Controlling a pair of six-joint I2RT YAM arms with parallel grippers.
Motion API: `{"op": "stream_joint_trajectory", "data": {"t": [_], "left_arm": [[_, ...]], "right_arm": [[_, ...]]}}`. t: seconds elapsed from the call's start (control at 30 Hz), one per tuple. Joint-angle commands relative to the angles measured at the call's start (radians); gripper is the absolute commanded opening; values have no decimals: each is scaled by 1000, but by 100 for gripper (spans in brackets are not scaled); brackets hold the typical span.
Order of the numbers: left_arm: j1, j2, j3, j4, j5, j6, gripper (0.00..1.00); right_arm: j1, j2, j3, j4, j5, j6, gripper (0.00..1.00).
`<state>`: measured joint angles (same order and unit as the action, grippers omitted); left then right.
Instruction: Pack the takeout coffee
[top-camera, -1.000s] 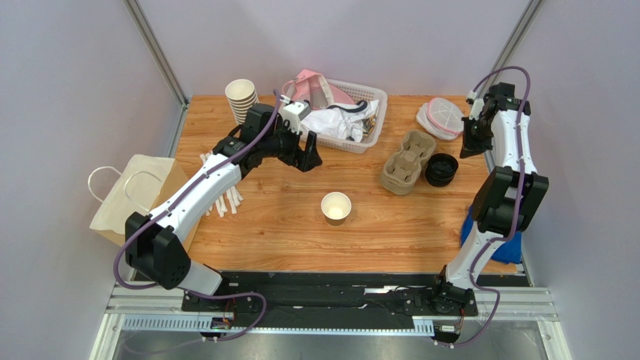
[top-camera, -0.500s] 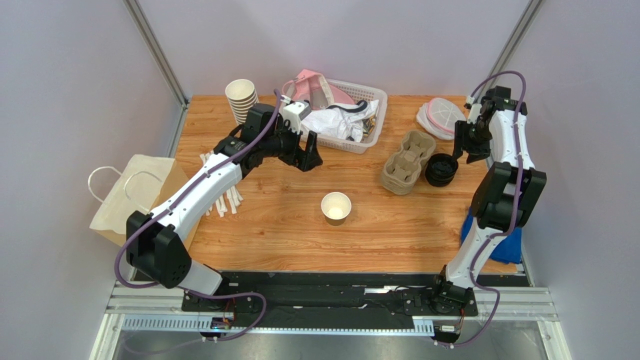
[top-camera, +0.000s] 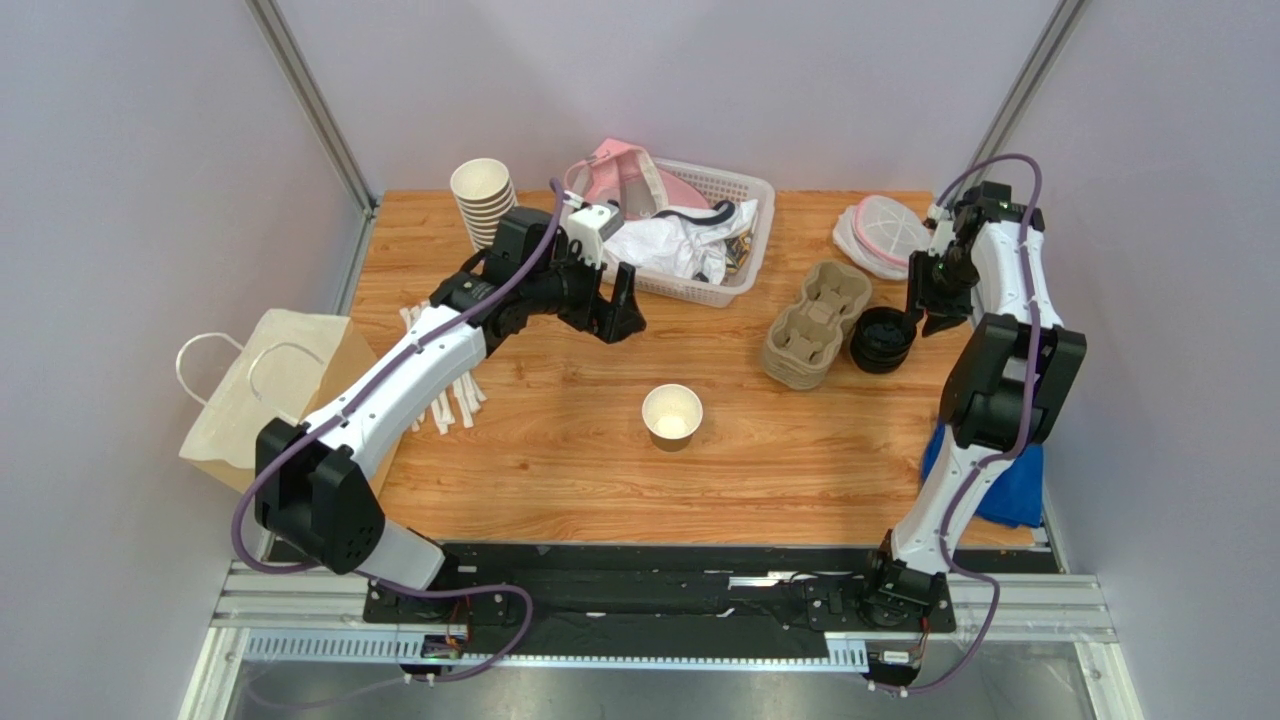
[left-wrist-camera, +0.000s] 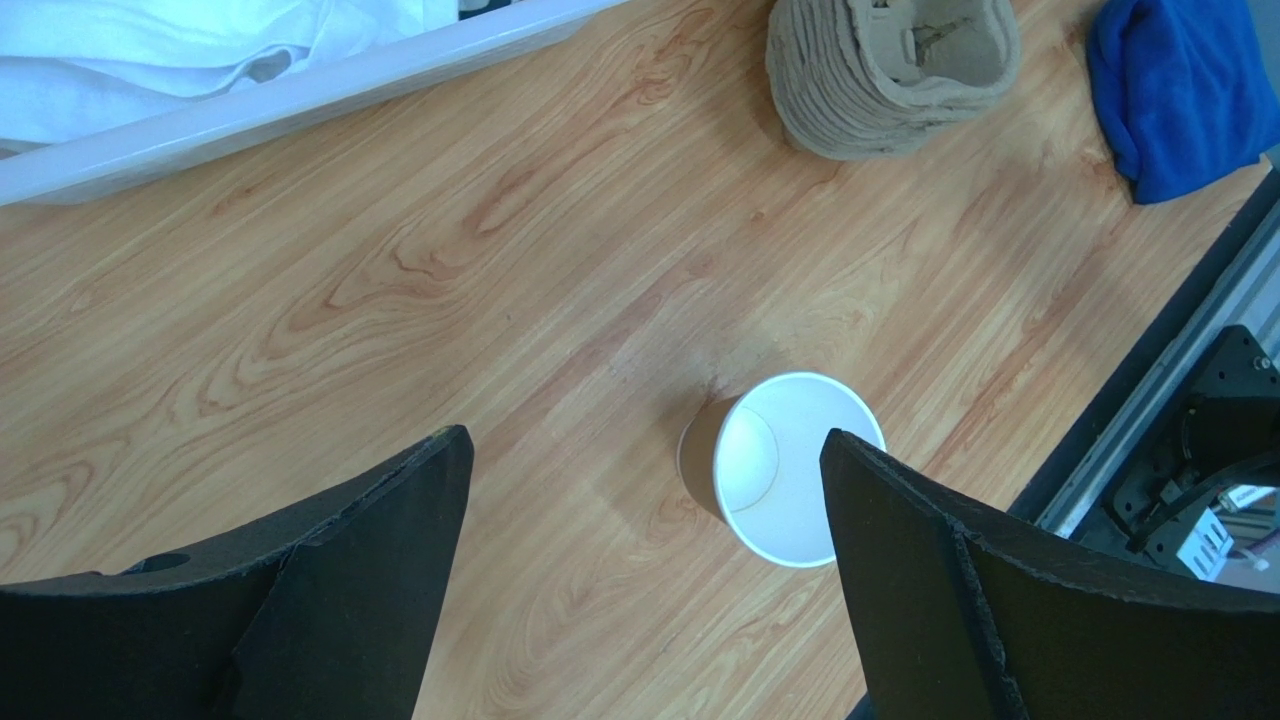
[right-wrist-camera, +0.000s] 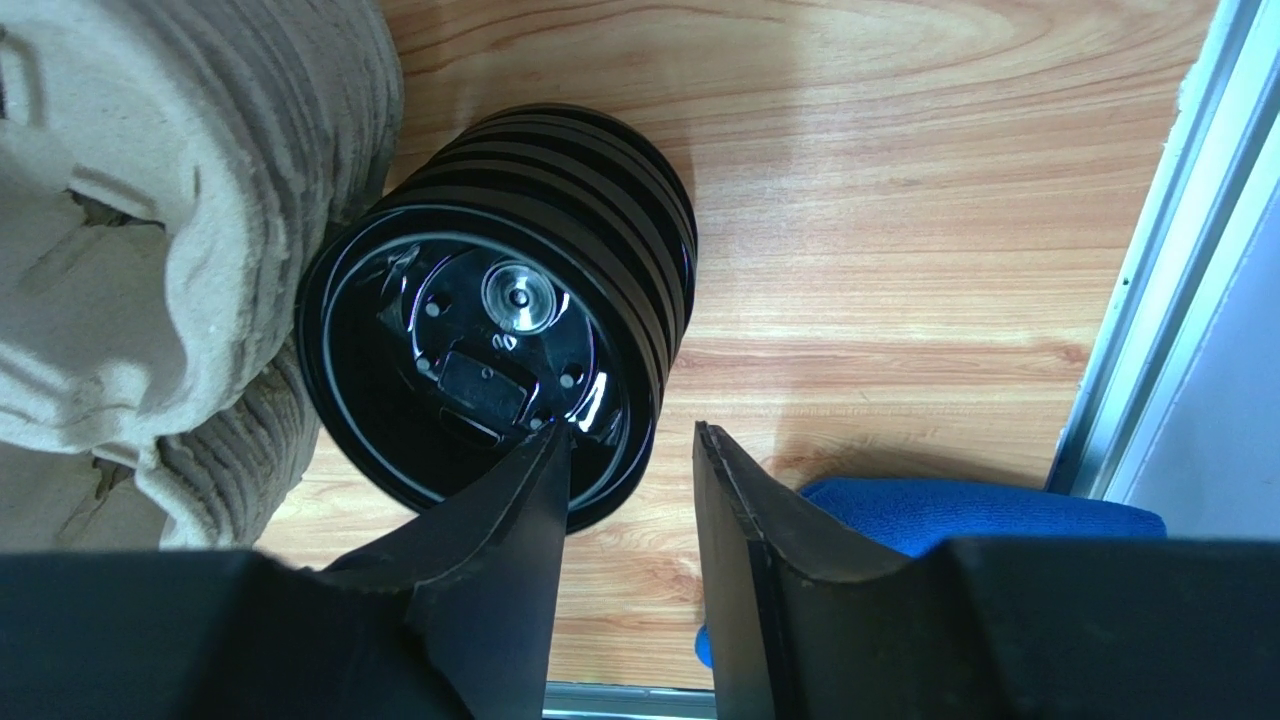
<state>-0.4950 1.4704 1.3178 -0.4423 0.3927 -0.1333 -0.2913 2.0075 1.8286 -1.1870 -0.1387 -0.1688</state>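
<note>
No cup with a black lid on it shows in any view. A single lidless kraft paper cup (top-camera: 672, 413) stands upright mid-table; in the left wrist view the cup (left-wrist-camera: 781, 468) sits just inside the right finger. My left gripper (top-camera: 624, 318) (left-wrist-camera: 643, 438) is open wide and empty, above the wood behind the cup. A stack of loose black lids (top-camera: 882, 339) (right-wrist-camera: 496, 345) stands right of the pulp cup carrier (top-camera: 816, 323). My right gripper (top-camera: 920, 308) (right-wrist-camera: 631, 435) is open a narrow way, one finger over the stack's inside, the other outside its rim.
A stack of lidless cups (top-camera: 484, 198) stands at the back left. A white basket (top-camera: 759, 225) of cloth items is behind the left gripper. A paper bag (top-camera: 271, 390) lies at the left edge beside white sticks (top-camera: 443, 383). Clear lids (top-camera: 882, 237) and a blue cloth (right-wrist-camera: 977, 518) are on the right.
My right gripper has moved slightly down beside the stack of black lids. The left arm and the cup have hardly moved.
</note>
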Motion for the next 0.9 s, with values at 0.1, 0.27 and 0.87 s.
{"op": "stream_joint_trajectory", "data": {"t": [0.1, 0.27, 0.87], "left_arm": [[6, 5, 50, 43, 26, -23, 95], [10, 25, 58, 43, 40, -34, 95], [13, 16, 81, 22, 84, -40, 95]], "right_arm": [[-3, 37, 47, 1, 16, 22, 37], [-3, 27, 49, 0, 14, 25, 27], [-6, -110, 113, -95, 14, -18, 0]]}}
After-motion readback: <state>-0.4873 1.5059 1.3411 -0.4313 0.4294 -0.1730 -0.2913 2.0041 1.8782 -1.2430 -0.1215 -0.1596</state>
